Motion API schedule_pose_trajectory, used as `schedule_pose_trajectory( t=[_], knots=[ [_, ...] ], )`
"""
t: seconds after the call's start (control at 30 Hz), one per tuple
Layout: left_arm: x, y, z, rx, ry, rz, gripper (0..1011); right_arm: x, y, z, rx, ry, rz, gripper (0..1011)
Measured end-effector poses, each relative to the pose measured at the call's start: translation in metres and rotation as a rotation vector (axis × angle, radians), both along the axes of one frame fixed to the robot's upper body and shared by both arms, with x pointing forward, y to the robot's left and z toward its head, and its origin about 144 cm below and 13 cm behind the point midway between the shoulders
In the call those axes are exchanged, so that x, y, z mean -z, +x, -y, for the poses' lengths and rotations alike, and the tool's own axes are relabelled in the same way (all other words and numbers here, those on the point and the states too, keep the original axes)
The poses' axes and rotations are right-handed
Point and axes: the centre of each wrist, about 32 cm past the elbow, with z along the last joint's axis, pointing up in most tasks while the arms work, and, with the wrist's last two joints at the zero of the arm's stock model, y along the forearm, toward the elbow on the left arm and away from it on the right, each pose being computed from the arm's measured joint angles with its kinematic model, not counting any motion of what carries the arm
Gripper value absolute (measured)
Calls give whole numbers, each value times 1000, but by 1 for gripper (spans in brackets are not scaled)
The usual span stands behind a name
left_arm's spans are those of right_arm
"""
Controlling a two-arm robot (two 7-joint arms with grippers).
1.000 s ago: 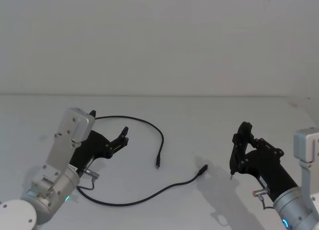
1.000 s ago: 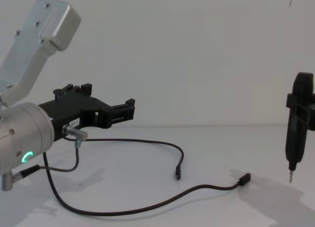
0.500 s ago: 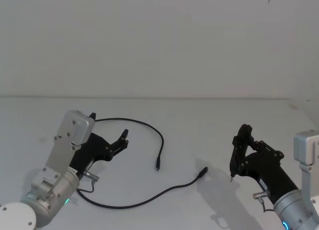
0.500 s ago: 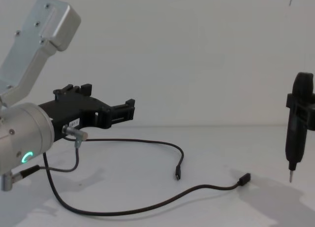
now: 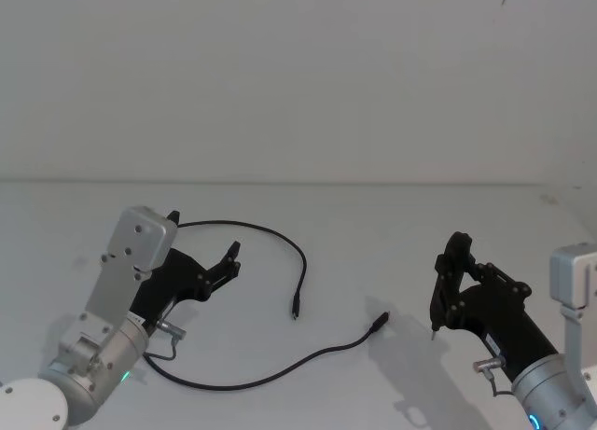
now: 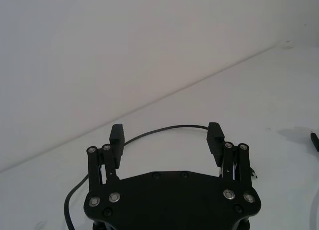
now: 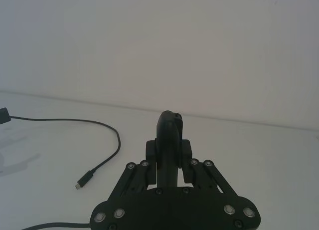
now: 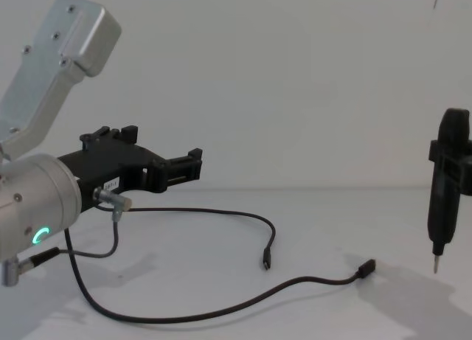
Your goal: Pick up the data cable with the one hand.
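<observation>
A plain white wall (image 5: 298, 76) backs the white tabletop (image 5: 392, 225).

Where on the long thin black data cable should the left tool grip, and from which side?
Grip the long thin black data cable on the arc lying flat just ahead of the open left tool, coming from above, fingers astride it. The right tool, at right, holds a slim black stick.

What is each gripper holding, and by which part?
The left gripper is open and holds nothing; the data cable lies loose. The right gripper is shut on a black pointed tool, clamped around its upper body.
</observation>
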Motion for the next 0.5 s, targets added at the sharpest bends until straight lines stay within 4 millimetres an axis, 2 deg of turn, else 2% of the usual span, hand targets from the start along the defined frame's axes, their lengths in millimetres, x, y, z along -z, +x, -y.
schedule_pose_trajectory(
  t=[0.5],
  knots=[
    [-9, 1, -6, 98, 29, -27, 1001, 0, 0, 0, 0, 0, 0, 279]
  ],
)
